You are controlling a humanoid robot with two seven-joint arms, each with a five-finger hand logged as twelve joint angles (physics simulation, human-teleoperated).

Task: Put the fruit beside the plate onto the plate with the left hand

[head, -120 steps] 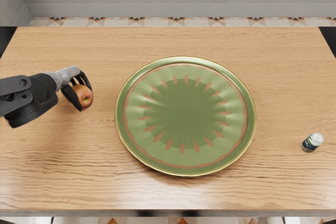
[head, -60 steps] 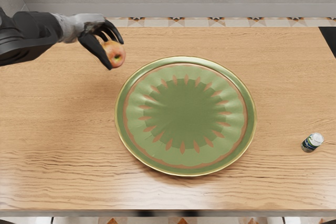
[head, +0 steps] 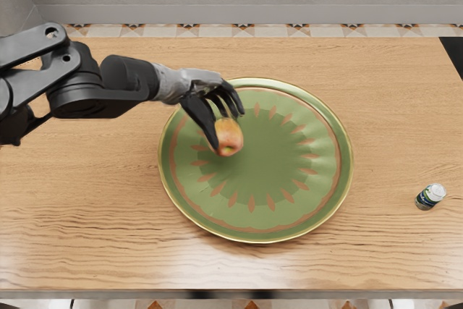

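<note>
The left robot hand is carrying the apple rightward from the desk beside the plate, now holding it over the plate's left half.

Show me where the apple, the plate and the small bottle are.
apple (head: 230, 138): head view, on the middle of its reddish skin.
plate (head: 304, 179): head view, on the bare green surface right of its centre.
bottle (head: 430, 196): head view, on the middle of its body.
</note>
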